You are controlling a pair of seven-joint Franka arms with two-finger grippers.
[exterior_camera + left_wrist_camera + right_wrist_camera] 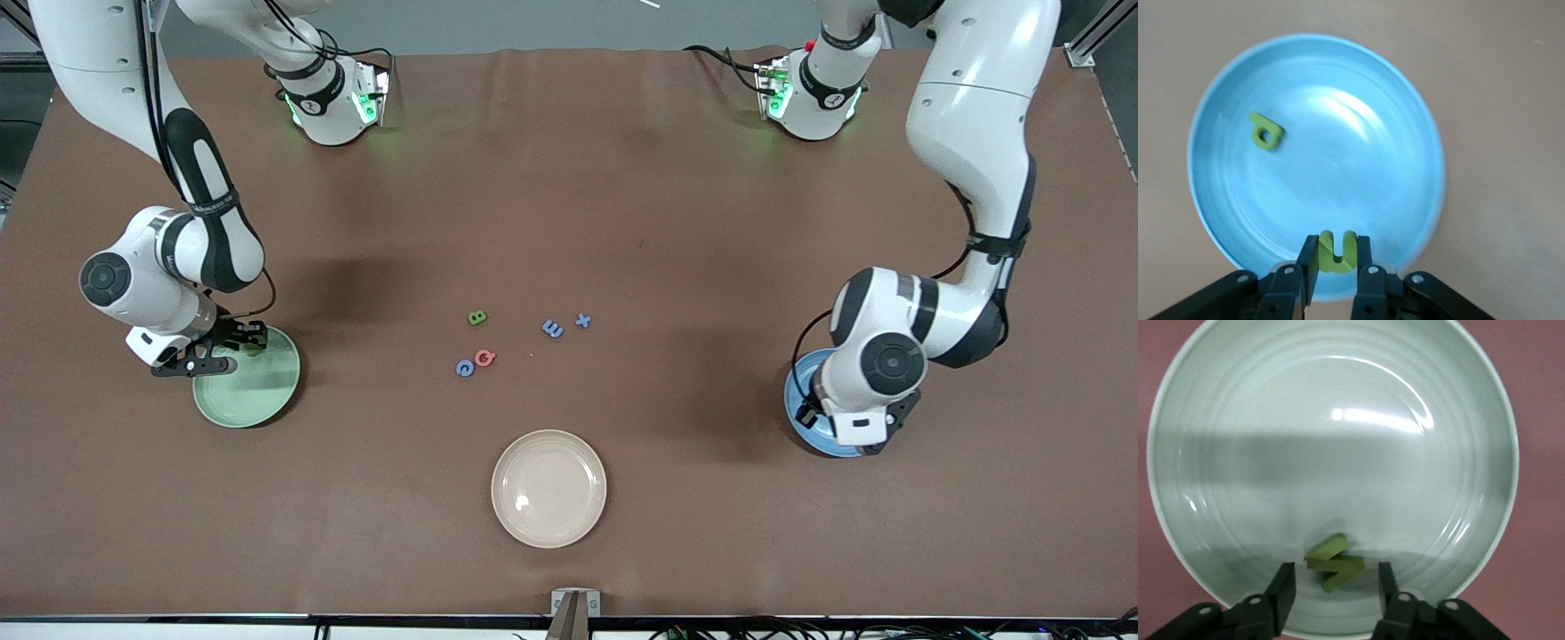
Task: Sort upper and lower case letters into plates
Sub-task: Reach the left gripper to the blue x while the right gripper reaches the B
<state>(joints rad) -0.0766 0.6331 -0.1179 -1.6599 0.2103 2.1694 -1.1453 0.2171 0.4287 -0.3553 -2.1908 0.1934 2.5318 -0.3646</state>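
Gripper work is under way at both ends of the tabletop (622, 178). The left gripper (1336, 261) hangs over the round medium-blue plate (1358, 87), its fingers pinching a small green u-shaped letter (1337, 253), seemingly to drop it in with the green looped letter (1266, 134) lying toward three o'clock on that plate. The right gripper (1335, 587) is spread over the pale mint-green plate (1338, 453), a green angular letter (1335, 562) lying loose between its fingers, apparently just set down. Five letters (524, 340) wait mid-tabletop, at twelve o'clock from the empty cream-beige plate (548, 488).
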